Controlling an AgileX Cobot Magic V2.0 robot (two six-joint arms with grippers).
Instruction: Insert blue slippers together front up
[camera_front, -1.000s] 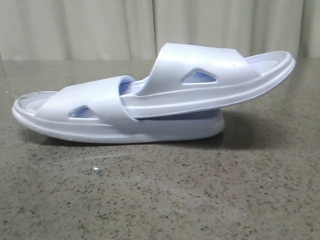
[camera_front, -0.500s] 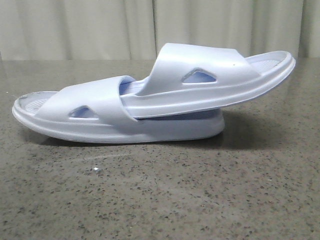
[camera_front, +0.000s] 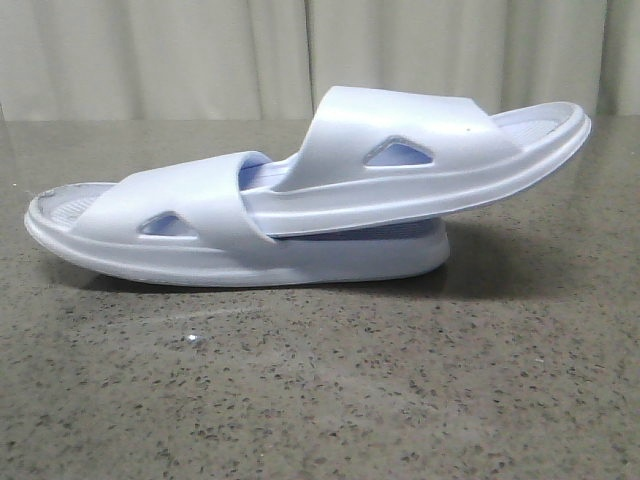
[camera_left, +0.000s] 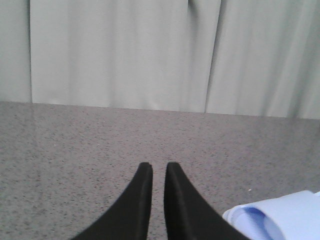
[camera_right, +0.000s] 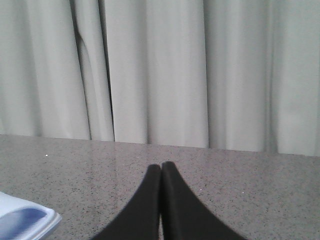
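Pale blue slippers (camera_front: 300, 215) lie nested beside both fingers; left fingers (camera_left: 158, 167) slightly parted, right fingers (camera_right: 161, 167) closed, empty.

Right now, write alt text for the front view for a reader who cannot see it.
Two pale blue slippers lie nested on a speckled grey table, the right slipper tilted with its heel pushed under the strap of the left slipper. Pale curtains hang behind; no hand shows.
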